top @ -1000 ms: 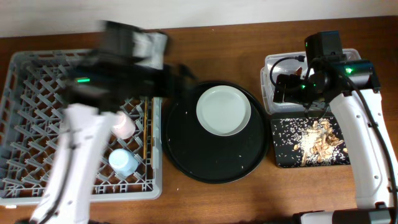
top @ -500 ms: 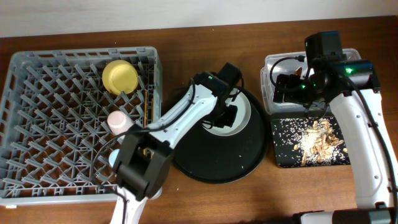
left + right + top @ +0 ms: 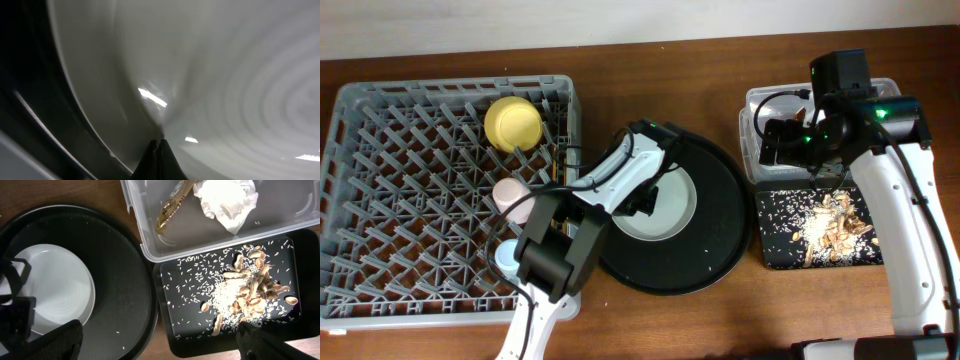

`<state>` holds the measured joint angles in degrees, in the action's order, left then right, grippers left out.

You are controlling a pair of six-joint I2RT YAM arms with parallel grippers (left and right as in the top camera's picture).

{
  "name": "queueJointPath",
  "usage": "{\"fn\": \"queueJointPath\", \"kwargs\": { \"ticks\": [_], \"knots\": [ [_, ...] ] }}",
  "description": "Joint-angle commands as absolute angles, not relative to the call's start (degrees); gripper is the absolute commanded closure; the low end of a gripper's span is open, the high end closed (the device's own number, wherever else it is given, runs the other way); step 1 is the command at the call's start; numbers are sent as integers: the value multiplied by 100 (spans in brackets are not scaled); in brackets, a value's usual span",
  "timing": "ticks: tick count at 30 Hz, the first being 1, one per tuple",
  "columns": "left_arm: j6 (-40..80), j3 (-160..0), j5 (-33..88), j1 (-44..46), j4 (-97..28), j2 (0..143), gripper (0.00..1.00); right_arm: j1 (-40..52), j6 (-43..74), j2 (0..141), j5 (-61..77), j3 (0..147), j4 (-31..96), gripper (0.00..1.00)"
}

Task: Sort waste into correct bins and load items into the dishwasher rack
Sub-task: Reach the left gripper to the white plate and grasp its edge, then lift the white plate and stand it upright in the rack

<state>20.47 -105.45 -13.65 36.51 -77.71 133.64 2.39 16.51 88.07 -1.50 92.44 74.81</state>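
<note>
left hand pinched shut on plate rim, on round tray | right hand open, empty, above clear tub

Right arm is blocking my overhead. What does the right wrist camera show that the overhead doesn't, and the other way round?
Only the right wrist: the inside of the clear tub, holding the crumpled napkin and the wrapper; overhead, the right arm covers most of it.
Only the overhead: the rack with the yellow bowl, pink cup and blue cup in it.
Both: the plate on the round black tray, and the scraps in the shallow black tray.
</note>
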Motion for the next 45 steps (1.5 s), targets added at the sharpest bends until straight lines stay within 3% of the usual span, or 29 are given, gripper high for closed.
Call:
{"fn": "queueJointPath", "kwargs": {
  "ticks": [1, 4, 6, 7, 8, 9, 11, 14, 17, 22, 24, 28, 34, 36, 41, 45],
  "knots": [
    [2141, -10750, -1516, 3625, -7856, 13364, 100, 222, 1697, 8814, -220, 9290, 7478, 1],
    [2141, -11257, -1000, 3747, -7817, 12967, 98, 222, 1697, 8814, -220, 9290, 7478, 1],
    [2141, -11415, -561, 3852, -7658, 12720, 92, 222, 1697, 8814, -220, 9290, 7478, 1],
    [2141, -11415, -117, 3938, -7437, 12608, 76, 222, 1697, 8814, -220, 9290, 7478, 1],
    [2139, -11415, 346, 4036, -7234, 12595, 16, 222, 1697, 8814, -220, 9290, 7478, 1],
    [2058, -11371, 635, 4152, -7000, 12621, 1, 222, 1697, 8814, -220, 9290, 7478, 1],
    [2010, -11253, 558, 4357, -6761, 12663, 1, 222, 1697, 8814, -220, 9290, 7478, 1],
    [2012, -10862, 545, 4565, -6267, 12667, 3, 222, 1697, 8814, -220, 9290, 7478, 1],
    [2112, -10610, 75, 4720, -6060, 12667, 28, 222, 1697, 8814, -220, 9290, 7478, 1],
    [2276, -9929, 1, 4884, -5378, 12667, 43, 222, 1697, 8814, -220, 9290, 7478, 2],
    [2316, -9577, -132, 4954, -4987, 12667, 55, 222, 1697, 8814, -220, 9290, 7478, 1],
    [2484, -9247, -587, 4960, -4836, 12667, 58, 222, 1697, 8814, -220, 9290, 7478, 1],
    [2484, -9216, -589, 5022, -4764, 12667, 80, 222, 1699, 8814, -220, 9290, 7478, 1],
    [2484, -9218, -587, 5022, -4694, 12667, 98, 222, 1697, 8814, -220, 9290, 7478, 1],
    [2477, -9666, -545, 4978, -4945, 12328, 100, 222, 1697, 8814, -220, 9290, 7478, 1],
    [2416, -10217, -541, 4545, -5380, 11002, 100, 222, 1697, 8814, -220, 9290, 7478, 1]
  ]
}}
